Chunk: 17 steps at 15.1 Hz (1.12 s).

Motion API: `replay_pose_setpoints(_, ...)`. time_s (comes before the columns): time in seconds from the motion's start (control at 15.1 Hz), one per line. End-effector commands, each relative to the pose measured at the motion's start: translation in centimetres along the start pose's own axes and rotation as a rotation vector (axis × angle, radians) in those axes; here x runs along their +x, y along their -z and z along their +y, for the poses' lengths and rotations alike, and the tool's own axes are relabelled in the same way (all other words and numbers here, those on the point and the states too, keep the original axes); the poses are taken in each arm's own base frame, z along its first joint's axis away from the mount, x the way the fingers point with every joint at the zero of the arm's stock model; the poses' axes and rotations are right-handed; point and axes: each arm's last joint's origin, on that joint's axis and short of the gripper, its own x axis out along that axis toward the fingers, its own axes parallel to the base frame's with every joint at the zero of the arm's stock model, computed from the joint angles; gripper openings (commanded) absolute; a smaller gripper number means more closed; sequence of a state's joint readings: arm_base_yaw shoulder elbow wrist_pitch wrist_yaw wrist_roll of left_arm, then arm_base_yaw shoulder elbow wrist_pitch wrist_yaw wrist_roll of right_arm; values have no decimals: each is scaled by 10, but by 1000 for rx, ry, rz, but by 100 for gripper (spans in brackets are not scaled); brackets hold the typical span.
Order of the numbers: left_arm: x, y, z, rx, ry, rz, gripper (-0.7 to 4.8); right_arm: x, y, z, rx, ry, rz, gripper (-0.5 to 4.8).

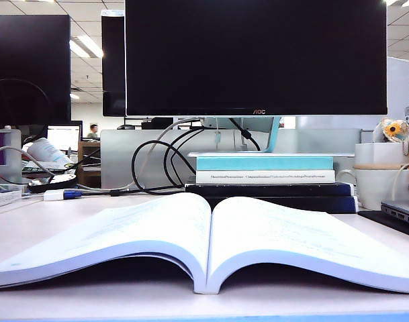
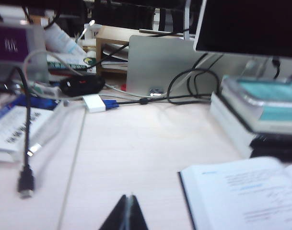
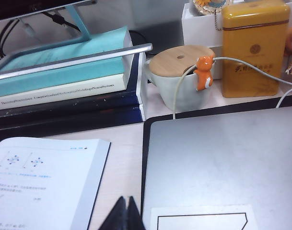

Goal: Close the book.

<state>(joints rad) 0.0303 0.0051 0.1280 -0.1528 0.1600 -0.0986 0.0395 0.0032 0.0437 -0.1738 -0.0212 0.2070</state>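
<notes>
The book (image 1: 204, 241) lies wide open on the desk, white printed pages up, spine toward the exterior camera. Its left page corner (image 2: 241, 191) shows in the left wrist view, its right page (image 3: 45, 182) in the right wrist view. My left gripper (image 2: 128, 197) is shut and empty, hovering over bare desk just off the book's left edge. My right gripper (image 3: 126, 199) is shut and empty over the strip of desk between the book's right edge and a closed laptop. Neither gripper shows in the exterior view.
Behind the book is a stack of a teal-and-white book (image 1: 264, 168) on black books (image 1: 271, 194) under a monitor (image 1: 254, 57). A closed laptop (image 3: 217, 167), a lidded mug (image 3: 179, 76) and a yellow tin (image 3: 253, 45) stand right. Cables (image 2: 26, 143) and an adapter (image 2: 95, 103) lie left.
</notes>
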Motion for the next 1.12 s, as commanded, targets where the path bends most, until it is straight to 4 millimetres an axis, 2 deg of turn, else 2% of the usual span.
replay_pose_setpoints(0.07,-1,-3,0,-29,-26,-26,-6,0,-3,1,9,-2,-29,-1)
replay_pose_setpoints(0.2,-1,-3,0,-36,-22,-25,-6,0,-4,1,22,-3,-33,-1)
replay_pose_setpoints(0.46,-1,-4,-1,-137,26,-7,-6,-2,-8,2,157,-16,-57,-2)
replay_pose_setpoints(0.6,-3,-11,-2,-140,25,-22,-6,-4,-17,4,178,-26,-86,-3)
replay_pose_setpoints(0.66,-4,-39,-5,-128,18,-43,-6,-12,-41,8,177,-5,-148,-4)
replay_pose_setpoints(0.79,4,-62,-6,-77,11,-7,-6,-13,-61,12,172,2,-157,-4)
replay_pose_setpoints(0.86,22,-81,-6,-39,26,69,-6,-7,-80,16,147,0,-117,-4)
replay_pose_setpoints(0.99,37,-98,-7,5,86,137,-6,4,-96,22,80,-68,-42,-4)
replay_pose_setpoints(1.12,38,-107,-10,45,125,176,-6,7,-110,27,-8,-147,-4,-4)
